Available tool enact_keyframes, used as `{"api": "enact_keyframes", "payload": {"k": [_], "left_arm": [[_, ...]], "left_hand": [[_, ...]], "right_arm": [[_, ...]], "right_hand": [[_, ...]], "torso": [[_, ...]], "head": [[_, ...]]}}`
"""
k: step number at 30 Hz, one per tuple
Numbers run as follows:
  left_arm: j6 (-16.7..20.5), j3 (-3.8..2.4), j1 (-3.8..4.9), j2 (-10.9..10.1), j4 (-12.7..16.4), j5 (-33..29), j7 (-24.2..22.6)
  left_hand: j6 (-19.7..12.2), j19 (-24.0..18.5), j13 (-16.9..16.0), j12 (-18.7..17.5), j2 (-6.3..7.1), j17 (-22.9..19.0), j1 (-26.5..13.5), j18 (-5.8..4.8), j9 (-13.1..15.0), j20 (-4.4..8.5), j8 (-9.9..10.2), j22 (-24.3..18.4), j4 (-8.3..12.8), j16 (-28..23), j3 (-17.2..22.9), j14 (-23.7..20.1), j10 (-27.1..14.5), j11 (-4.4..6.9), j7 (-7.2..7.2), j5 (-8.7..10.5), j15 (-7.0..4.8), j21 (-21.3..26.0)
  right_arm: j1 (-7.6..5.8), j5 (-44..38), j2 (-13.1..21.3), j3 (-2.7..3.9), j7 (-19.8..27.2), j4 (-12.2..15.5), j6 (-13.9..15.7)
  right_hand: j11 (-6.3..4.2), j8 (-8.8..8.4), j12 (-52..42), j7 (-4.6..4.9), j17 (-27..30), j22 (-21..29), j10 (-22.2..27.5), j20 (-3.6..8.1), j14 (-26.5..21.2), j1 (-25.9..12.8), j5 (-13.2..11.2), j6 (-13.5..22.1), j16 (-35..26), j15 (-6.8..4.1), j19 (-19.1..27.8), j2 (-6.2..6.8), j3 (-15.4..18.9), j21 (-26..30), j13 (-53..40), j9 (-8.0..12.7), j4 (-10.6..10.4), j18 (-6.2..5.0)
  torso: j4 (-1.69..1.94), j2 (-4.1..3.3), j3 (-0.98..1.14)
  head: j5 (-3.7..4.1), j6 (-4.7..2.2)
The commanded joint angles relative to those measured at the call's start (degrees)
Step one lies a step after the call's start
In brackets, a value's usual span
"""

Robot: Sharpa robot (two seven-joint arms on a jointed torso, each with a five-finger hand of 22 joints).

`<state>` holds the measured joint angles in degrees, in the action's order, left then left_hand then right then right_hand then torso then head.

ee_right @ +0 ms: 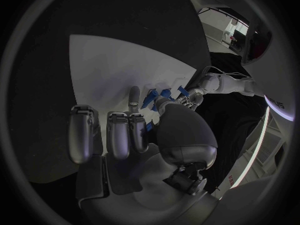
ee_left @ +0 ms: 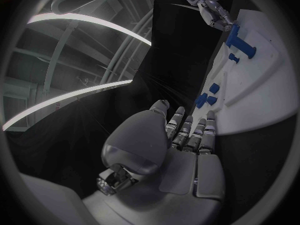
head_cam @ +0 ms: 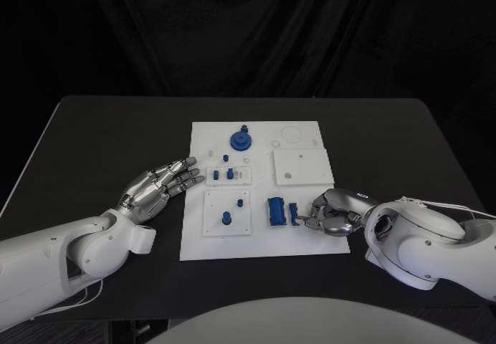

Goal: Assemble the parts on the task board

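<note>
Black table [head_cam: 103,136] holds the white task board [head_cam: 259,247] in the middle. Just beside the board's edge hovers the left hand [head_cam: 155,188], flat, fingers apart, holding nothing. At the board's other side, the right hand [head_cam: 332,213] curls its fingers near a small blue part [head_cam: 294,215]. Next to it stands a bigger blue part [head_cam: 276,210]. More blue parts [head_cam: 241,139] sit farther from both hands.
</note>
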<state>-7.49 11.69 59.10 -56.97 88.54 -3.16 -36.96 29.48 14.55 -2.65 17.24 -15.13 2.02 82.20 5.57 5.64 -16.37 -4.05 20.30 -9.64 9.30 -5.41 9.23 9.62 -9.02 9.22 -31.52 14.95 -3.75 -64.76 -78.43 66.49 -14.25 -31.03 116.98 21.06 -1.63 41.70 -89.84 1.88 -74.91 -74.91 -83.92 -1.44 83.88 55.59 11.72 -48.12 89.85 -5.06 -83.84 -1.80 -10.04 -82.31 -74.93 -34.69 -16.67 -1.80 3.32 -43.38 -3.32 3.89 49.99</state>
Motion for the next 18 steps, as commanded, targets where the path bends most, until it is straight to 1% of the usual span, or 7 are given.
{"api": "enact_keyframes", "payload": {"k": [1, 4, 7, 10, 13, 15, 18], "left_arm": [[0.7, 0.42, -0.62, 0.1, -0.2, -0.1, 2.1], [0.7, 0.42, -0.64, 0.1, -0.3, -0.1, 2.0], [0.7, 0.42, -0.66, 0.1, -0.3, -0.1, 2.0], [0.7, 0.42, -0.68, 0.1, -0.3, -0.1, 2.0], [0.7, 0.42, -0.7, 0.1, -0.2, -0.1, 2.0], [0.8, 0.42, -0.72, 0.0, -0.1, -0.1, 1.8], [1.3, 0.42, -0.73, -0.5, 0.5, 0.0, 1.1]], "left_hand": [[0.0, 0.0, 0.0, 0.1, -0.14, 0.1, -0.6, -0.92, 0.0, -0.39, -0.3, -0.1, 0.0, 0.2, 0.2, -0.3, -0.2, 0.1, 0.21, -0.19, -0.04, 0.2], [0.0, 0.0, 0.0, 0.1, -0.14, 0.1, -0.6, -0.92, 0.0, -0.39, -0.3, -0.1, 0.0, 0.2, 0.2, -0.3, -0.2, 0.1, 0.21, -0.19, -0.04, 0.2], [0.0, 0.0, 0.0, 0.1, -0.14, 0.1, -0.6, -0.92, 0.0, -0.39, -0.3, -0.1, 0.0, 0.2, 0.2, -0.3, -0.2, 0.1, 0.21, -0.19, -0.04, 0.2], [0.0, 0.0, 0.0, 0.1, -0.14, 0.1, -0.6, -0.92, 0.0, -0.39, -0.3, -0.1, 0.0, 0.2, 0.2, -0.3, -0.2, 0.1, 0.21, -0.19, -0.04, 0.2], [0.0, 0.0, 0.0, 0.1, -0.14, 0.1, -0.6, -0.92, 0.0, -0.39, -0.3, -0.1, 0.0, 0.2, 0.2, -0.3, -0.2, 0.1, 0.21, -0.19, -0.04, 0.2], [-0.1, 0.0, 0.0, 0.0, -0.13, 0.1, -0.6, -0.92, 0.0, -0.39, -0.3, -0.1, 0.1, 0.2, 0.4, -0.3, -0.3, 0.08, 0.22, -0.2, -0.03, 0.2], [0.2, -0.1, 0.0, 0.0, -0.07, 0.1, -0.6, -0.95, 0.0, -0.41, -0.4, -0.4, 0.3, 0.2, 0.5, -0.4, -0.3, 0.0, 0.29, -0.27, 0.05, 0.2]], "right_arm": [[0.15, -0.4, -0.3, -0.01, -0.9, -0.3, -1.1], [0.15, -0.4, -0.5, -0.01, -0.9, -0.6, -1.5], [0.15, -0.4, -0.9, -0.01, -1.0, -1.0, -2.1], [0.16, -0.4, -1.1, -0.01, -1.0, -1.3, -2.4], [0.18, -0.4, -1.2, -0.01, -0.9, -1.4, -2.5], [0.18, -0.4, -1.2, -0.01, -0.7, -1.4, -1.9], [0.19, -0.6, -0.8, -0.01, 0.4, -1.3, 1.1]], "right_hand": [[-0.35, -0.21, -0.2, -0.04, -15.1, -12.4, -6.1, 0.14, 6.1, 1.7, -0.1, -0.3, 0.1, -0.13, -2.3, -0.03, -0.1, 0.2, -15.1, -0.2, 0.4, -0.27], [-0.38, -0.24, -0.2, -0.06, -15.1, -12.3, -6.1, 0.18, 6.1, 3.1, 0.1, -0.3, 0.1, -0.16, -2.3, 0.18, -0.2, 0.3, -15.1, -0.4, 0.6, -0.28], [-0.42, -0.27, -0.2, -0.1, -15.1, -12.3, -6.1, 0.22, 6.1, 5.8, 0.2, -0.3, 0.1, -0.2, -2.2, 0.84, -0.4, 0.4, -15.1, -0.6, 1.2, -0.3], [-0.43, -0.3, -0.2, -0.11, -15.1, -12.3, -6.1, 0.24, 6.1, 6.7, 0.1, -0.2, 0.1, -0.21, -2.2, 1.22, -0.3, 0.5, -15.1, -0.7, 1.5, -0.31], [-0.44, -0.37, -0.2, -0.13, -15.1, -12.2, -6.1, 0.26, 6.1, 8.9, -0.5, -0.1, 0.1, -0.22, -2.1, 2.39, 0.1, 0.7, -15.1, -1.0, 2.5, -0.36], [-0.41, -0.4, -0.2, -0.08, -15.1, -12.2, -6.1, 0.25, 6.1, 9.6, -1.3, -0.1, 0.1, -0.21, -2.1, 2.91, 0.4, 0.7, -15.1, -1.1, 2.8, -0.37], [-0.39, -0.32, -0.2, -0.07, -15.1, -12.3, -6.1, 0.23, 6.1, 10.1, -2.4, -0.2, 0.1, -0.19, -2.2, 3.37, 1.0, 0.5, -15.1, -1.2, 2.8, -0.31]], "torso": [[0.02, -0.02, -0.03], [0.03, -0.02, -0.02], [0.01, -0.05, 0.0], [0.07, -0.02, -0.01], [0.06, -0.01, -0.02], [0.03, -0.02, -0.01], [0.0, -0.03, -0.01]], "head": [[0.01, 0.01], [0.03, 0.01], [0.01, 0.01], [0.03, 0.01], [0.02, 0.01], [0.03, 0.01], [0.16, 0.01]]}}
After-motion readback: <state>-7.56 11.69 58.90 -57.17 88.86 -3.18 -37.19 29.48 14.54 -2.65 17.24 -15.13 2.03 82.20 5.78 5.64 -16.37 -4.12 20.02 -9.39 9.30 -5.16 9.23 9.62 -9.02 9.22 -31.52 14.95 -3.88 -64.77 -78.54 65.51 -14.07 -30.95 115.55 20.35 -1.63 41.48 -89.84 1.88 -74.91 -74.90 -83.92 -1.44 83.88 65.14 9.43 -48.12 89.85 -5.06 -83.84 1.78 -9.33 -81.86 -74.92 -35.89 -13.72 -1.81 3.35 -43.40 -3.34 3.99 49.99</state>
